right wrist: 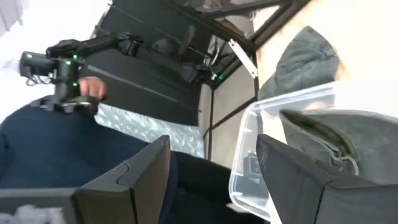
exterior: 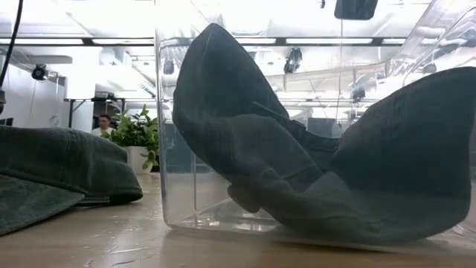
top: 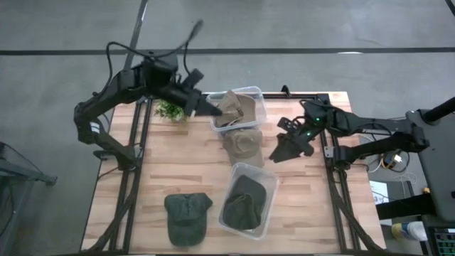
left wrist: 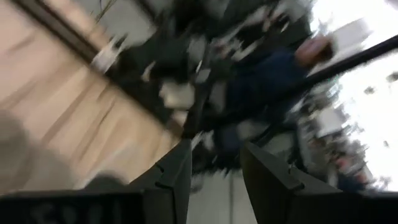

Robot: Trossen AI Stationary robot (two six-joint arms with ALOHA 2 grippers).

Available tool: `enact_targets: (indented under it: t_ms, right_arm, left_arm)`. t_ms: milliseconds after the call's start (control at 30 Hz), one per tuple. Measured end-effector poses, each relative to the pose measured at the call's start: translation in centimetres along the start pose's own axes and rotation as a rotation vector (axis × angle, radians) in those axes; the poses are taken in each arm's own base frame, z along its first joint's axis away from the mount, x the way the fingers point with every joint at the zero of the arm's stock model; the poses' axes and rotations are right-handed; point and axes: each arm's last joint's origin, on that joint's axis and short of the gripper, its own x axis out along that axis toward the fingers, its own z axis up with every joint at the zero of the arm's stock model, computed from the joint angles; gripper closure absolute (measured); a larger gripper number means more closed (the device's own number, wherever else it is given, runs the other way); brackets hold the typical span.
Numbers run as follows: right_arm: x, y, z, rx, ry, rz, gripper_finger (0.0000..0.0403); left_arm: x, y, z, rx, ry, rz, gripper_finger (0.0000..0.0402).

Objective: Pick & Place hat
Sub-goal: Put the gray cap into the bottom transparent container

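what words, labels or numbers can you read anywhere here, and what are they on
No text reads clearly in any view.
Left gripper: faint marks on its housing in the left wrist view, too blurred to read.
Green caps and tan caps: no logo or lettering shows.
Clear bins: no label shows.

Tan hat [top: 234,108] crumpled in far clear bin [top: 257,107]; 2nd tan hat [top: 243,144] on table just nearer. Green hat [top: 244,203] in near bin [top: 269,206], another green hat [top: 186,215] flat beside it.
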Motion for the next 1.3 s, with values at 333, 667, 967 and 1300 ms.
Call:
enact_targets:
  t_ms: [333, 667, 967, 1300]
  right_arm:
    - [-0.8, 0.8, -1.0, -0.038, -0.032, -0.033, 0.0172]
    - [-0.1, 0.2, -2.8, -0.048, 0.085, -0.109, 0.0175]
    - [0.6, 0.0, -4.7, 0.021, 0.209, -0.150, 0.0175]
    - [1.0, 0.3, -5.2, 0.062, 0.191, -0.183, 0.0175]
  left_arm:
    - [0.0, -3.4, -7.8, 0.237, 0.180, 0.272, 0.0271]
    - [3.0, -8.9, -18.6, 0.133, 0.124, 0.414, 0.0271]
    - [8.7, -9.0, -26.5, 0.022, 0.301, 0.549, 0.0270]
    - [12.5, -7.6, -34.6, -0.044, 0.745, 0.696, 0.0270]
